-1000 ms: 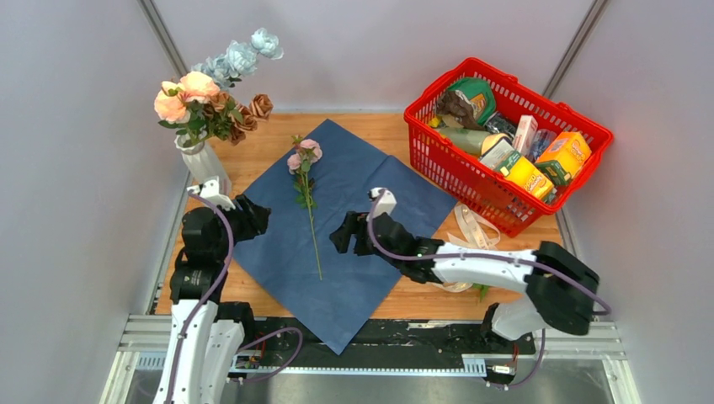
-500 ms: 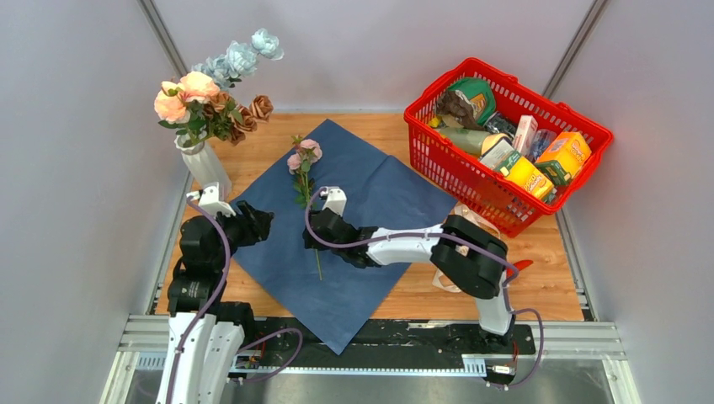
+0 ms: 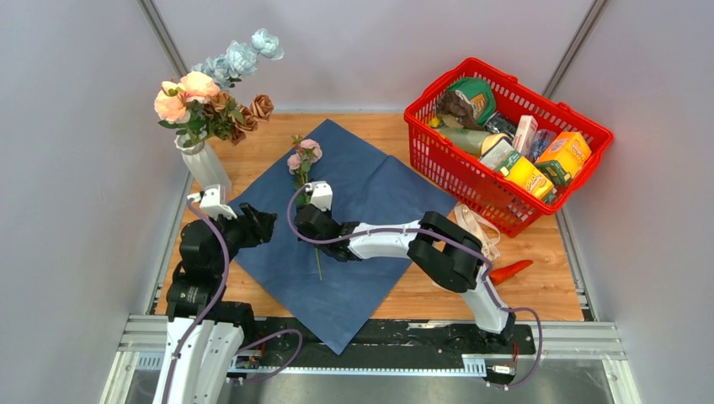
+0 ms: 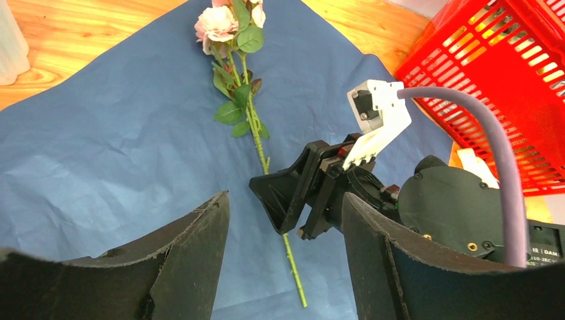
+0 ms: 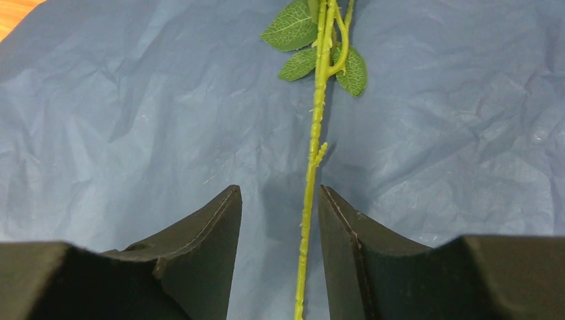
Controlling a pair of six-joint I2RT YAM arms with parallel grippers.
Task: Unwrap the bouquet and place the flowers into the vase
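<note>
Upright at the table's [image 3: 522, 244] far left, vase [image 3: 205, 166], holding flowers [image 3: 202, 97]: pink, peach, pale blue and brown blooms crowded above its rim. At far right, red basket [image 3: 455, 181], packed with groceries [image 3: 522, 172]: cartons, a bottle, bags. Between them, blue paper [image 3: 370, 181] spread flat and creased. On the paper, one pink-bloomed stem [image 3: 305, 181], lying loose, bloom toward the far edge, cut end toward the arms. Down over its lower half, right gripper [image 3: 310, 223], fingers [image 5: 200, 240] narrowed and straddling the stem [image 5: 313, 133]: a clear gap on one side, very close to the other pad, contact impossible to tell, nothing clamped. Stem flat against the paper there. High above the paper's left edge, left gripper [image 3: 259, 225], fingers [image 4: 193, 260] spread wide, nothing between them, well apart from the stem [image 4: 253, 127] and aimed toward the right gripper.
</note>
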